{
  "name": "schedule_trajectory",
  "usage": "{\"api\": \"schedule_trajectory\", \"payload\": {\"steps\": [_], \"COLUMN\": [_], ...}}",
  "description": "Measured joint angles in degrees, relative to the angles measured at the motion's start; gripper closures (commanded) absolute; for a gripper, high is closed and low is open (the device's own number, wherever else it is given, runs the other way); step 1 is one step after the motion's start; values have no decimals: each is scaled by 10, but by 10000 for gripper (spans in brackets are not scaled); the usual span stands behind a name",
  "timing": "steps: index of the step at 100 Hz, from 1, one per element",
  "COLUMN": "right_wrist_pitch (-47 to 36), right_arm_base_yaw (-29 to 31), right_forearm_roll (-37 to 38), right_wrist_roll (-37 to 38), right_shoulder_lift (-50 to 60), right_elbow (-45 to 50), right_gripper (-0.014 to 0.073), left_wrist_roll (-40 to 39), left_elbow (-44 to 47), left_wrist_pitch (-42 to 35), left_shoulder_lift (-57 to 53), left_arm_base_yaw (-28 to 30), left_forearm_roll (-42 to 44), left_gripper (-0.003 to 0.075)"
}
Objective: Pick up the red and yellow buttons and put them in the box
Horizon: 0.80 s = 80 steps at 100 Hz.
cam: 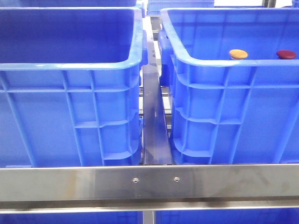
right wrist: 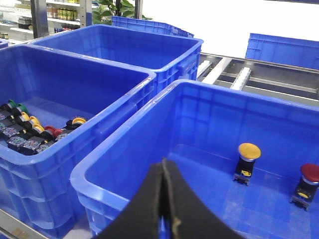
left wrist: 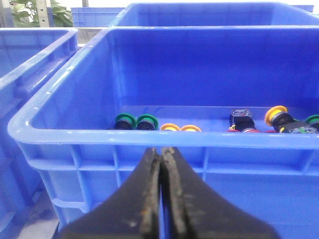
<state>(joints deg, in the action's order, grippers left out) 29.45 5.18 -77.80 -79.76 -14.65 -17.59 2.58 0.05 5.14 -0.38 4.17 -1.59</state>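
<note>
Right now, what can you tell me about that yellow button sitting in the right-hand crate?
The yellow button is a push button with a smooth, domed orange-yellow plastic cap on a dark body with small whitish-grey markings. It stands upright on the floor of the right blue crate, cap upward, apart from the walls. A red button of the same build stands beside it, not touching. From the front, only its cap peeks above the crate rim. No gripper touches it.

You have the yellow button (right wrist: 248, 151) and the red button (right wrist: 311, 172) standing upright, apart, at the lower right of the right wrist frame, inside the blue box (right wrist: 149, 127).
</note>
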Motion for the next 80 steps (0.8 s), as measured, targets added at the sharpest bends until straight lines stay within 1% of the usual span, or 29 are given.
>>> {"api": "schedule_trajectory", "payload": {"steps": [68,80], "right_wrist_pitch": [1,-18], "right_arm_base_yaw": [0,0], "right_forearm_roll": [5,12], "right_wrist_roll": [0,0], "right_shoulder_lift": [0,0], "right_elbow": [0,12], "right_gripper": [660,660], "left_wrist_roll": [0,0], "left_elbow": [0,0], "left_wrist_pitch": [0,0], "left_shoulder_lift": [0,0], "left_arm_base_yaw": [0,0], "left_forearm_roll": [0,0], "left_gripper": [740,740]}}
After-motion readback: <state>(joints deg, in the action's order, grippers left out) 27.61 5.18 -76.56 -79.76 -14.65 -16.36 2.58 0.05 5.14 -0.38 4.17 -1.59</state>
